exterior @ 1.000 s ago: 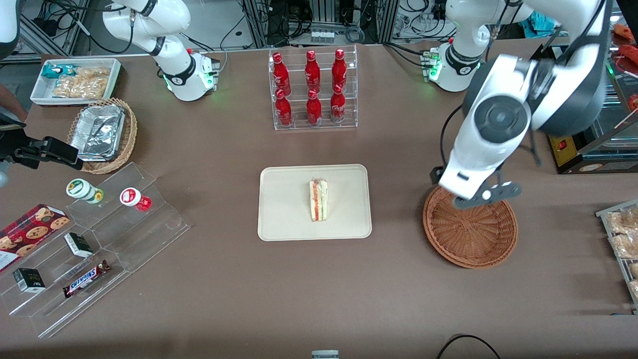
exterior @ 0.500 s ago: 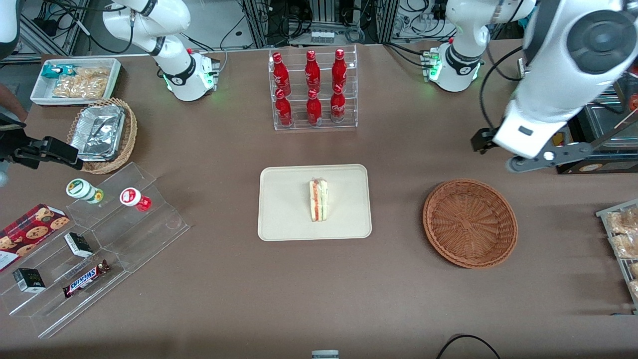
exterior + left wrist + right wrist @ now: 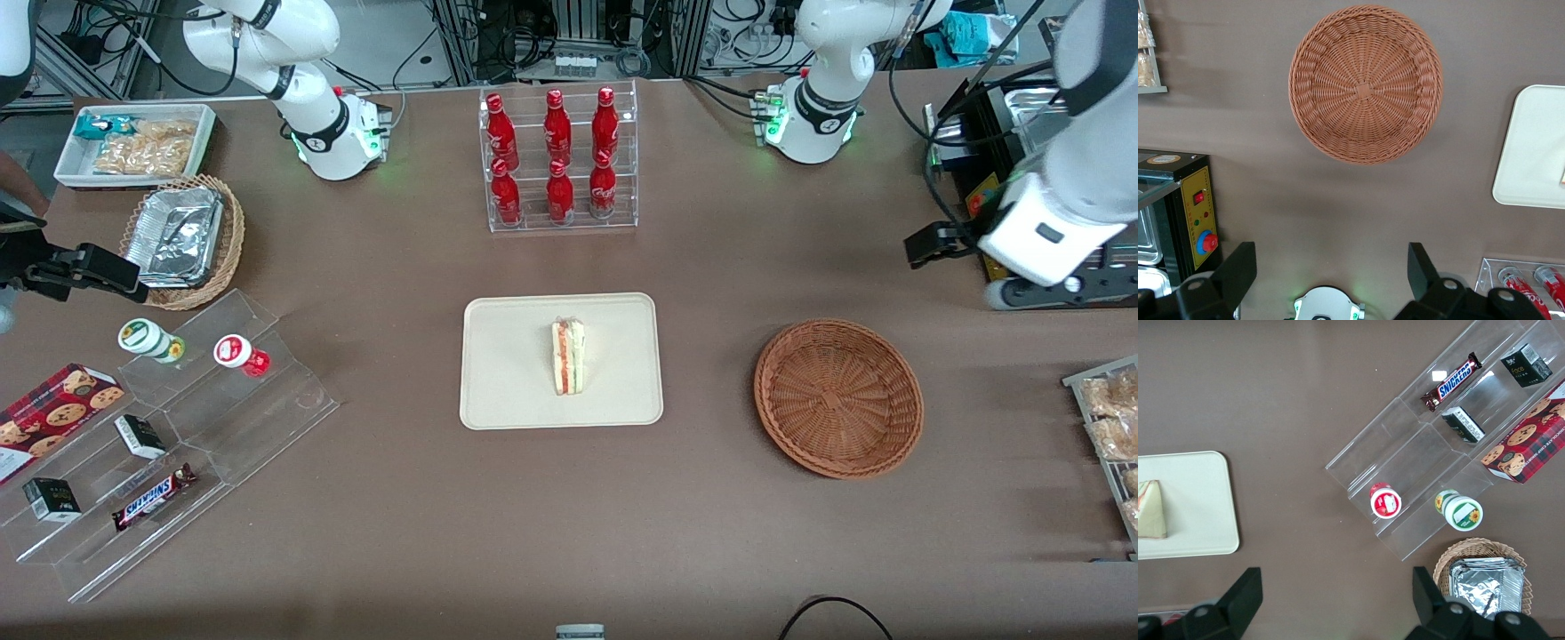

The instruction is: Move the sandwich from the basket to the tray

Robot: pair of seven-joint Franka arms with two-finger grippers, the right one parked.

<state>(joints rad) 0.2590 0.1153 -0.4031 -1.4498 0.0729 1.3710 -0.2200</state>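
Note:
The sandwich [image 3: 568, 356] lies on its side near the middle of the cream tray [image 3: 507, 373], its red and green layers showing; the right wrist view also catches the sandwich [image 3: 1151, 510]. The round reddish-brown basket [image 3: 838, 398] sits beside the tray toward the working arm's end, with nothing inside it [image 3: 1365, 83]. My gripper [image 3: 1067, 289] hangs high over the table's edge at the working arm's end, farther from the front camera than the basket. In the left wrist view the gripper [image 3: 1330, 273] is open, with a robot arm's white base showing between its fingers.
A clear rack of red bottles [image 3: 558, 160] stands farther from the front camera than the tray. A stepped acrylic shelf with snacks [image 3: 178, 444], a tan basket of foil containers [image 3: 182, 240] and a white bin [image 3: 133, 142] lie toward the parked arm's end. A black box with a yellow panel [image 3: 1195, 220] stands near my gripper.
My arm has risen from high above the basket and swung out toward the working arm's end of the table. The sandwich, tray and basket have not moved.

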